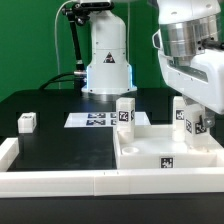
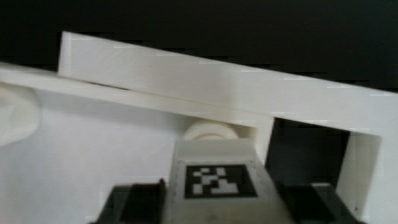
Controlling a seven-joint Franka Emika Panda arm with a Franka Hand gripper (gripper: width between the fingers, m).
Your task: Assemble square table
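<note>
The square table top (image 1: 150, 148) lies at the exterior view's right, white with a raised rim. One white tagged leg (image 1: 125, 112) stands upright at its far left corner. My gripper (image 1: 192, 112) is shut on a second leg (image 1: 191, 126) and holds it upright over the top's near right corner. In the wrist view this leg (image 2: 217, 178) sits between the two dark fingers (image 2: 135, 203), with its tag facing the camera. Just beyond it are a round corner socket (image 2: 210, 131) and the top's rim (image 2: 214, 75). A third leg (image 1: 27, 122) lies loose at the left.
The marker board (image 1: 92, 120) lies flat on the black table in front of the robot base (image 1: 105, 65). A long low white border rail (image 1: 50, 178) runs along the front and left edges. A cable hangs behind the base.
</note>
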